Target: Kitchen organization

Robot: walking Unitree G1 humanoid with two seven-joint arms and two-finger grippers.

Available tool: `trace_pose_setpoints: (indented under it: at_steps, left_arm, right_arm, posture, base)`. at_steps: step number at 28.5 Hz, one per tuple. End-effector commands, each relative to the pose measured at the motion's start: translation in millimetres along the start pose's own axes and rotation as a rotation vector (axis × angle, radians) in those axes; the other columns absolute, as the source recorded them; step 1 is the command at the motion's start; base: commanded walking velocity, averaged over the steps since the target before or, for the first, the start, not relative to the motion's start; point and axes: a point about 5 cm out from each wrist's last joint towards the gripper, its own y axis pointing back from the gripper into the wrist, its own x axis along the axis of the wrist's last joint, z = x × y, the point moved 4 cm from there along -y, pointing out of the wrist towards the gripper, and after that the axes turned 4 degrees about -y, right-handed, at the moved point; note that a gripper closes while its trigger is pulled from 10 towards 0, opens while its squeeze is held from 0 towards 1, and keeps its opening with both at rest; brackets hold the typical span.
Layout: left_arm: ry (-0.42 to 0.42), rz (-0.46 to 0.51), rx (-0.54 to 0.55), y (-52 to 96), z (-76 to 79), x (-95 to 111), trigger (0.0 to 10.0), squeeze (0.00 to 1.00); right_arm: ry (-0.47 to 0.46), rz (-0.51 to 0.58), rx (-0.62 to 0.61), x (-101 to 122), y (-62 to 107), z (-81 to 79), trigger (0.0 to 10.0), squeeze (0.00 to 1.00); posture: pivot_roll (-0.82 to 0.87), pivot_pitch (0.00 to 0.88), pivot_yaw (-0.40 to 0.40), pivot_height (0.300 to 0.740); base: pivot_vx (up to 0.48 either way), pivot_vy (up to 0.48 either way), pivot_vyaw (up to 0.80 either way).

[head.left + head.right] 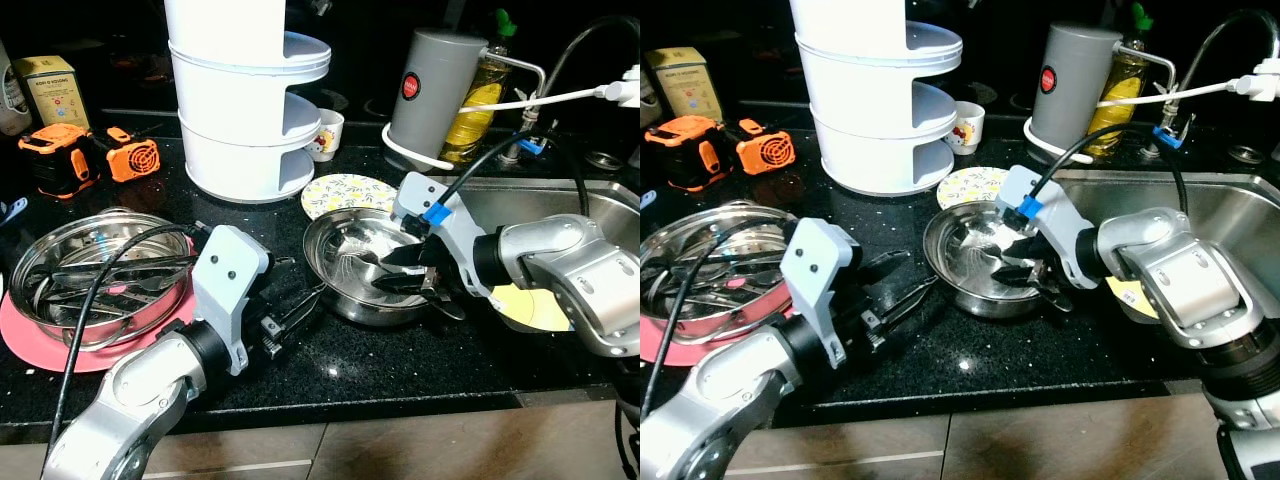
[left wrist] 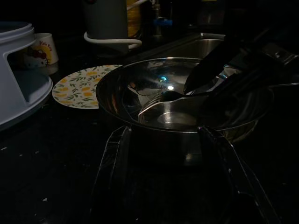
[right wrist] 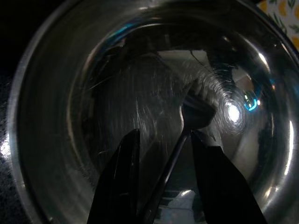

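Observation:
A steel bowl (image 1: 350,240) stands on the black counter (image 1: 400,370) beside the sink. A fork (image 3: 196,109) lies inside it, head toward the bowl's middle. My right gripper (image 1: 388,270) reaches over the bowl's sink-side rim into the bowl. In the right wrist view its fingers (image 3: 124,177) stand open on either side of the fork's handle, which lies close to one finger. My left gripper (image 1: 305,288) is low over the counter just left of the bowl, open and empty. Its fingers (image 2: 114,177) point at the bowl's wall (image 2: 154,140).
A steel pan (image 1: 100,270) full of utensils sits on a pink mat (image 1: 50,350) at the left. Behind the bowl are a patterned plate (image 1: 345,190), a white tiered rack (image 1: 245,100), a cup (image 1: 325,135) and a grey canister (image 1: 435,85). The sink (image 1: 590,200) holds a yellow plate (image 1: 535,305).

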Motion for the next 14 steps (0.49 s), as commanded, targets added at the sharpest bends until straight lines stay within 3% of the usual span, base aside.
trace_pose_setpoints:
  at_steps: [1,14]
  left_arm:
    - [0.001,0.002,-0.026,-1.6,4.6,1,10.0,0.0]
    - [-0.001,0.01,-0.022,-3.4,3.6,3,10.0,0.0]
  right_arm:
    - [-0.021,-0.018,-0.043,0,-0.6,6.1,0.0,0.0]
    - [-0.071,0.053,-0.07,13,0.4,12.7,0.0,0.0]
  posture:
    - [0.04,0.0,-0.117,0.74]
    - [0.04,0.0,-0.114,0.74]
  base:
    - [0.0,0.0,0.0]
    - [0.0,0.0,0.0]
